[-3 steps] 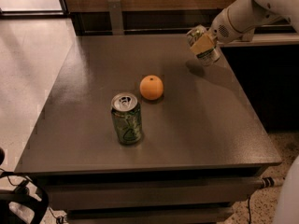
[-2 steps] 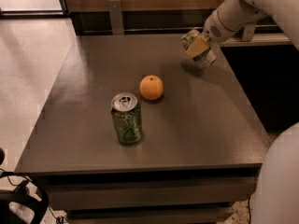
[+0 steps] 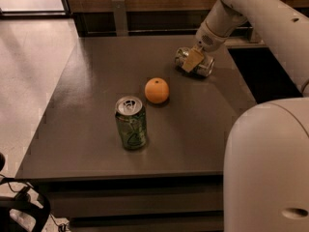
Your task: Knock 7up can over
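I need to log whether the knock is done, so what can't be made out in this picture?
Camera view:
- 7up can, seemingly on its side at the table's far right: middle covered by the gripper; label unreadable.
- Whether the gripper touches the can: cannot tell.
- Table's near right corner: hidden by the robot's white body.

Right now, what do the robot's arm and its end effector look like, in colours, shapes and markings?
The arm is a smooth white shell of thick rounded segments, dotted with small dark holes. The end effector, at the dark table's far right by the pale silver soda can, is tan at its tip.
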Controlling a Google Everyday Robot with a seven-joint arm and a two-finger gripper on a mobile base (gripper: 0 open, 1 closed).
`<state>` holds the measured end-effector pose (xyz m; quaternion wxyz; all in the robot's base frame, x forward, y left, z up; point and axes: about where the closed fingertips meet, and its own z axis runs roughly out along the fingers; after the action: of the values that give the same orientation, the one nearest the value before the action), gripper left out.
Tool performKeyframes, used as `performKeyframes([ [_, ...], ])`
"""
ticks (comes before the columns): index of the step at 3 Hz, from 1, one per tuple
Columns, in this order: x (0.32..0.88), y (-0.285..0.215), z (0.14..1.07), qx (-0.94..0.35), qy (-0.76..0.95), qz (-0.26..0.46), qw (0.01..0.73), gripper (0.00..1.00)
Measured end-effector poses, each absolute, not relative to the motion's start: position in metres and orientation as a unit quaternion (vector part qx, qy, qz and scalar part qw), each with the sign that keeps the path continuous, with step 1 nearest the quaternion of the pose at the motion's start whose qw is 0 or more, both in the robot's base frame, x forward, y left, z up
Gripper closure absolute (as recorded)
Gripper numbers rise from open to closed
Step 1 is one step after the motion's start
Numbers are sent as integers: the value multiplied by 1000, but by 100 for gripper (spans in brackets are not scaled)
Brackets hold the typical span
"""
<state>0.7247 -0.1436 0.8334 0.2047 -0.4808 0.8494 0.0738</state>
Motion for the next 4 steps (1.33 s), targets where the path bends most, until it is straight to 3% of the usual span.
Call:
performKeyframes([
  [1, 725, -144, 834, -481, 849, 74, 205, 100],
  [2, 725, -142, 830, -482, 849, 75, 202, 83],
  [4, 726, -140, 828, -482, 849, 76, 201, 35],
])
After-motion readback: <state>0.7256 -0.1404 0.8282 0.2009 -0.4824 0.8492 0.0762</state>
